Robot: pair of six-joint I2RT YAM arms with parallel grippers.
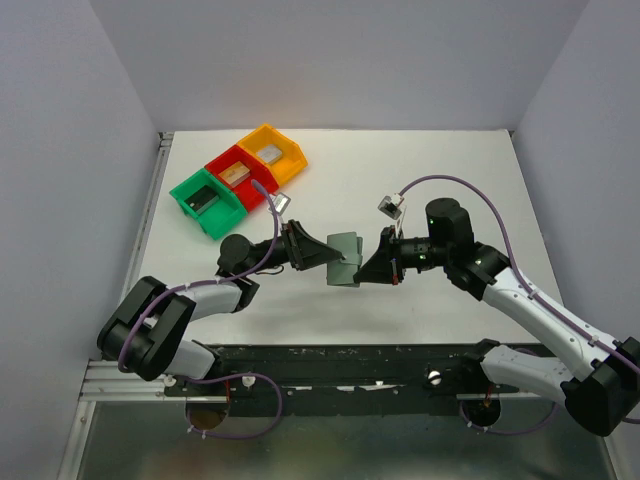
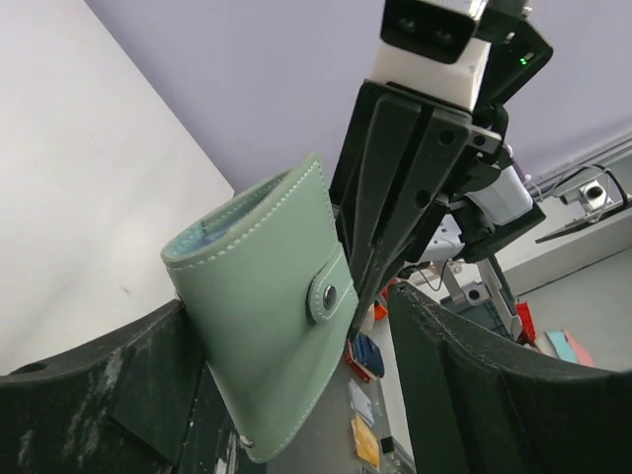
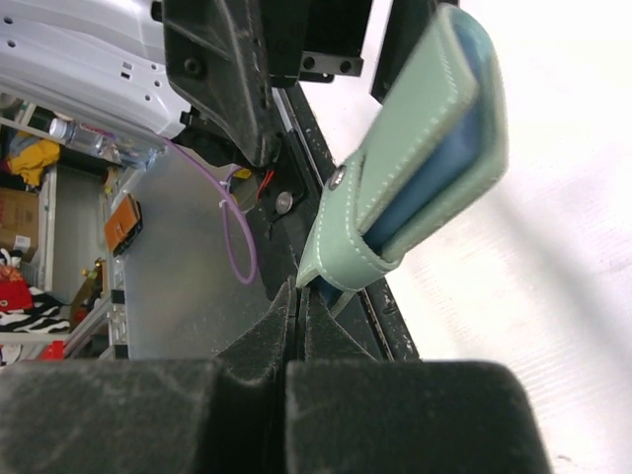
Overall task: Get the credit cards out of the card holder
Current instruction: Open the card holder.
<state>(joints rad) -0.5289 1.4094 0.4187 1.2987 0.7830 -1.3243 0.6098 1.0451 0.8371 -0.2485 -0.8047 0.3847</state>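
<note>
Card holder point(image 1: 345, 258) hangs snapped shut above the middle of the table point(image 1: 430, 170), on edge right between both arms, its edge beside the tab pinched in the tightly closed right gripper point(image 3: 299, 296), its body between the wide-apart, not yet squeezing fingers of the left gripper point(image 1: 322, 254).

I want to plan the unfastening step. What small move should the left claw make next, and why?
Probably close the left claw on the grey-green stitched card holder: it sits between that claw's open fingers, snap fastened, while the shut right claw pinches its edge beside the tab.
</note>
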